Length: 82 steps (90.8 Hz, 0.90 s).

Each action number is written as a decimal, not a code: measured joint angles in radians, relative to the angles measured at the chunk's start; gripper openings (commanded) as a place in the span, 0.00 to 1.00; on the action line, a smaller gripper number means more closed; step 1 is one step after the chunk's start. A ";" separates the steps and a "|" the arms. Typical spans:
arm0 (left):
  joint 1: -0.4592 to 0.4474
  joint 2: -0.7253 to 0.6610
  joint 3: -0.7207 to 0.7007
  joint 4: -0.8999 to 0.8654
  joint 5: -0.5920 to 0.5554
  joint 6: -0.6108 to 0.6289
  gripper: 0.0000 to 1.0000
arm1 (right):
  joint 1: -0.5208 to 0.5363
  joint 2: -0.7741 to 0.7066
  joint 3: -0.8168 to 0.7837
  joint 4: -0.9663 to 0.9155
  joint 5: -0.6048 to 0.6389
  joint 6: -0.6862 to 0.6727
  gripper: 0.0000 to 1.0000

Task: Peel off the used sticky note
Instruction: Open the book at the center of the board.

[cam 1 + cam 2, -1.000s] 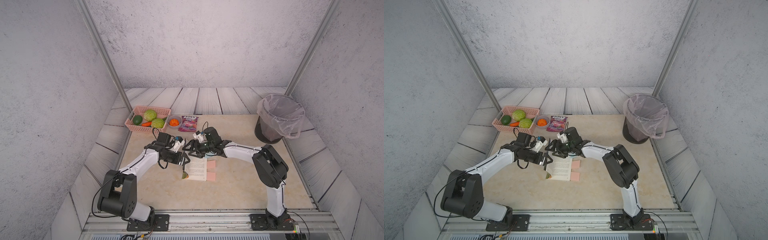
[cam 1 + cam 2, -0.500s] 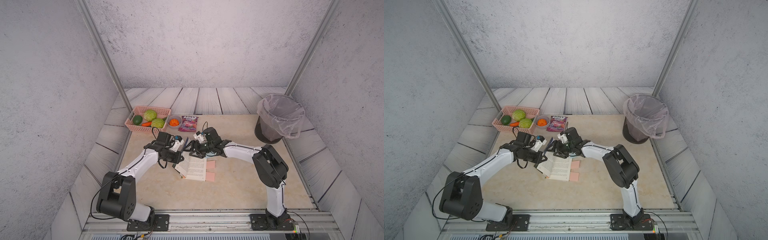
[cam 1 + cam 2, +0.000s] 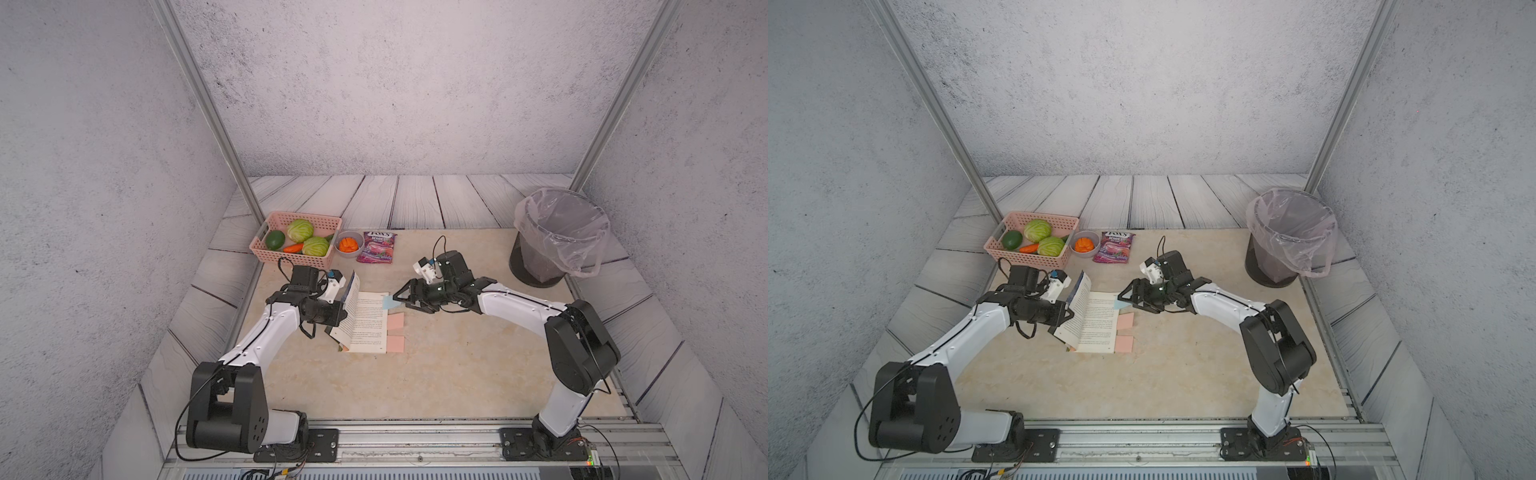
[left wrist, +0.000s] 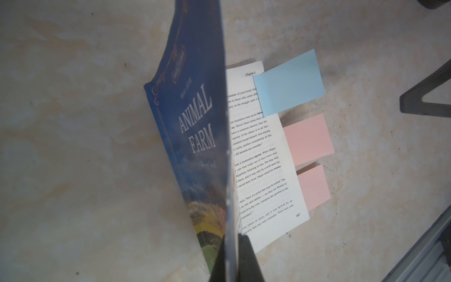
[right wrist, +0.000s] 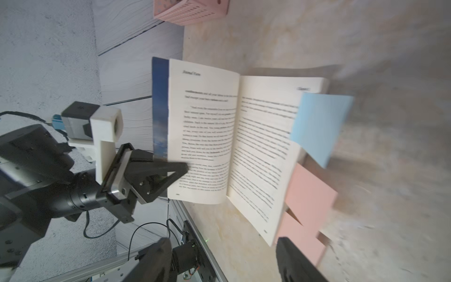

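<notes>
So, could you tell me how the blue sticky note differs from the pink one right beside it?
The blue sticky note lies on top of the open page, covering some print; the pink sticky note pokes out from under it. The blue sticky note sits by the chapter heading, the pink sticky note lower down. Both overhang the page's outer edge.

In the left wrist view, the raised blue cover (image 4: 195, 136) of the book (image 4: 263, 156) hides the inner part of every printed line, and the author's name on it is too blurred to read. The left gripper (image 4: 231, 241) is cropped by the picture's edge; only its tips show, pinched on the cover. The pink sticky notes (image 4: 308, 139) run under the book, their inner ends hidden. In the right wrist view the print is blurred, the blue sticky note (image 5: 319, 127) is soft-edged, and the right gripper (image 5: 224, 244) and pink basket (image 5: 192, 12) are cropped. In both top views the print is too small to read.
</notes>
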 measured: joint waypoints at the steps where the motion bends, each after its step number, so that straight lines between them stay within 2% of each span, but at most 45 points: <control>1: 0.003 0.002 0.000 0.000 0.006 0.000 0.00 | -0.006 -0.001 -0.009 -0.005 0.001 -0.005 0.71; 13: 0.022 0.035 -0.002 0.011 0.079 0.001 0.00 | -0.029 -0.001 -0.060 -0.066 0.013 -0.055 0.70; 25: 0.029 0.056 -0.002 0.014 0.127 0.008 0.00 | -0.015 -0.001 -0.072 -0.082 0.015 -0.072 0.61; 35: 0.055 0.061 -0.003 0.013 0.148 0.009 0.00 | 0.014 -0.001 -0.067 -0.098 0.043 -0.093 0.60; 50: 0.094 0.061 -0.005 0.012 0.163 0.016 0.00 | 0.116 0.010 0.006 -0.133 0.090 -0.110 0.38; 54: 0.097 0.061 -0.005 0.012 0.163 0.018 0.00 | 0.143 0.025 0.041 -0.131 0.093 -0.105 0.34; 68: 0.097 0.061 -0.005 0.012 0.158 0.029 0.00 | 0.210 0.137 0.187 -0.144 0.122 -0.107 0.33; 82: 0.101 0.061 -0.005 0.012 0.140 0.039 0.00 | 0.232 0.259 0.285 -0.153 0.147 -0.105 0.33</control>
